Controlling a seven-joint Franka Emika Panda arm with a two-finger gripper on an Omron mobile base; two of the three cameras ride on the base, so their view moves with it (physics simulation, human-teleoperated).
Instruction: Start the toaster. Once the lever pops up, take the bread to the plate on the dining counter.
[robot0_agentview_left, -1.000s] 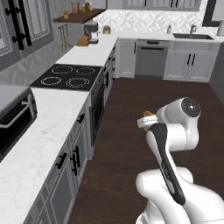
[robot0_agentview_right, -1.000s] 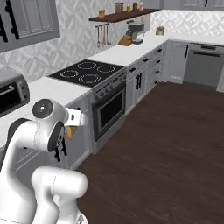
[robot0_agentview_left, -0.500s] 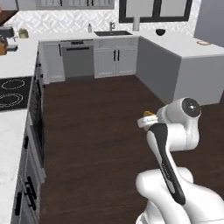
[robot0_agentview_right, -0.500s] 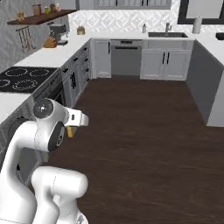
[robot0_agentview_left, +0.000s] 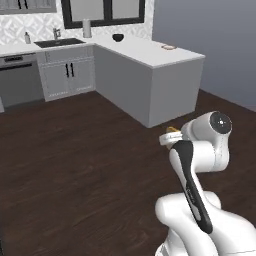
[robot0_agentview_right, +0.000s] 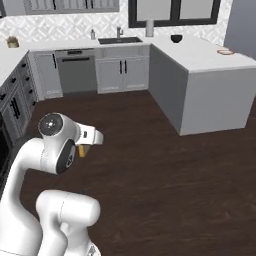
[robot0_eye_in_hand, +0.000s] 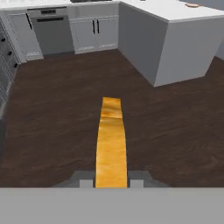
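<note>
Well short of the dining counter (robot0_agentview_left: 150, 55), gripper (robot0_eye_in_hand: 111, 181) clamped on the bread (robot0_eye_in_hand: 111, 142), plate (robot0_agentview_right: 226, 51) on its far corner. Risk: toast slipping out if base jolts.

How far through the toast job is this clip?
Toasting and pickup look done: the bread is clamped edge-on between the gripper fingers, out over the dark floor. Left: reach the dining counter and set the slice on the plate near its far corner.
</note>
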